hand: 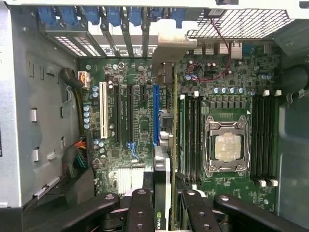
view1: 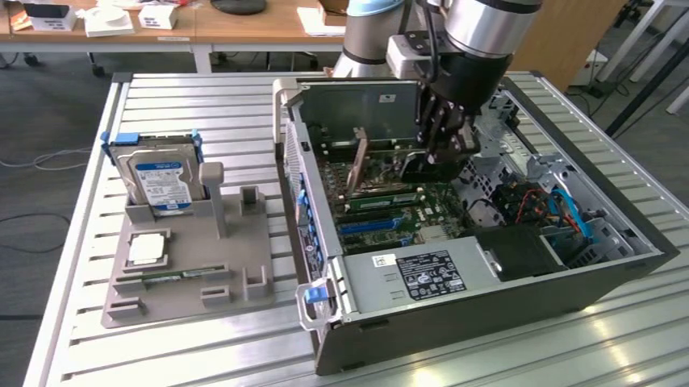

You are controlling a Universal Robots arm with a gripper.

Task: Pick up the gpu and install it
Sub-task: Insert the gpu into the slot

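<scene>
Currently on record:

- Gripper (view1: 436, 155): lowered into the open computer case (view1: 431, 343), its black fingers (hand: 140, 203) pinching the gpu from both sides.
- Gpu (hand: 162, 193): held edge-on above the motherboard (hand: 140, 125), just beside the long blue slot (hand: 156, 116), between that slot and the memory banks (hand: 190, 135). Its silver bracket end points toward the case's wall with the blue latches (hand: 116, 14). Whether it is seated cannot be told.
- Processor socket (hand: 226, 145): beyond the memory banks, well apart from the card.
- Power supply (view1: 420, 274): at the near end of the case.
- Hard drive (view1: 161, 181): upright in the grey holder (view1: 205, 266), on the exterior view's left of the case.
- Slatted metal table (view1: 194, 105): carries case and holder.
</scene>
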